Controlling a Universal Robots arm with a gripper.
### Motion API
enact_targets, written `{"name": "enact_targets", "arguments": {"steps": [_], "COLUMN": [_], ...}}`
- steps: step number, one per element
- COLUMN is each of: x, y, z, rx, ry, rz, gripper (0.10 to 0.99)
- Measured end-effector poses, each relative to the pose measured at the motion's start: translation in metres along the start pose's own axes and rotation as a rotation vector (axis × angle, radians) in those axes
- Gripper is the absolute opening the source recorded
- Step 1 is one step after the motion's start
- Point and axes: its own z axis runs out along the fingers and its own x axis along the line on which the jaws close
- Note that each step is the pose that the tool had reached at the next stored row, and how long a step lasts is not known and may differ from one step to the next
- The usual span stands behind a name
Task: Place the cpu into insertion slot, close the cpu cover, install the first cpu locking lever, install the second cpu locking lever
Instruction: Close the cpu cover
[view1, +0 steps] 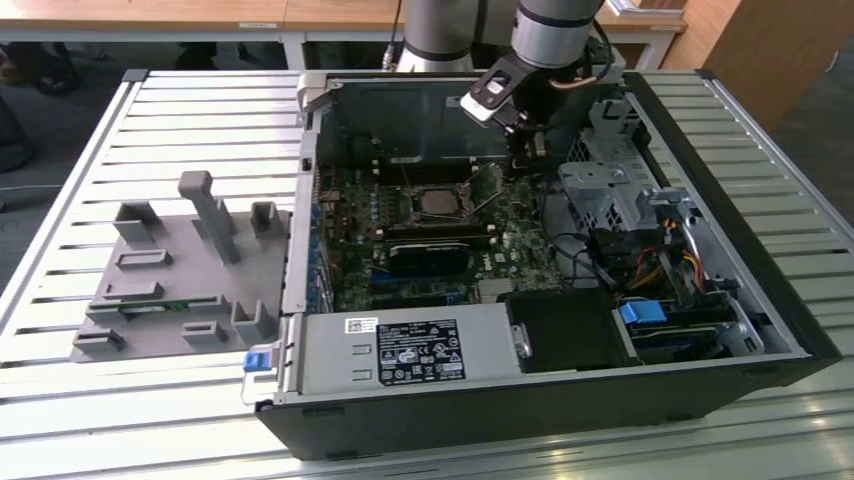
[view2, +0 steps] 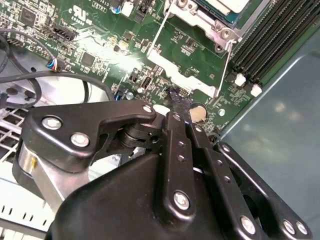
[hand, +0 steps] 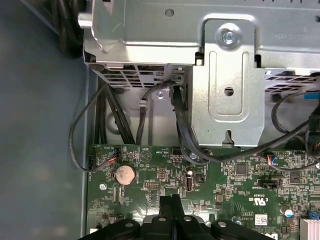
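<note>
In the exterior view the cpu lies as a dull silver square in the insertion slot at the middle of the green motherboard. The cpu cover is a silver frame around the chip's edge. Thin silver levers run alongside the socket; I cannot tell whether they are latched. My gripper hangs inside the case, to the exterior view's right of the socket and apart from it. In both wrist views its black fingers press together with nothing between them, and the gripper sits just above the board near a coin battery.
A metal drive cage with black cables stands close beside the gripper. Long black memory slots and the grey case wall flank the socket. A grey fixture block lies on the slatted table, on the exterior view's left.
</note>
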Motion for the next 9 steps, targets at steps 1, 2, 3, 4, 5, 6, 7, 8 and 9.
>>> {"name": "enact_targets", "arguments": {"steps": [1, 2, 3, 4, 5, 6, 7, 8, 9], "x": [-0.0002, -0.0007, -0.0013, -0.0017, -0.0019, -0.002, -0.002, -0.002, -0.002], "y": [0.0, 0.0, -0.0001, -0.0001, -0.0004, -0.001, -0.0021, -0.0037, -0.0059], "z": [0.0009, 0.0015, 0.002, 0.0023, 0.0027, 0.0029, 0.0031, 0.0034, 0.0036], "rx": [0.001, 0.001, 0.001, 0.001, 0.001, 0.001, 0.001, 0.001, 0.001], "ry": [0.0001, -0.0001, -0.0002, 0.0, 0.0001, 0.0, 0.0, 0.0, 0.0001], "rz": [0.0, -0.001, -0.001, -0.001, -0.001, -0.001, -0.001, -0.001, -0.001], "gripper": [0.106, 0.106, 0.106, 0.106, 0.106, 0.106, 0.106, 0.106, 0.106]}}
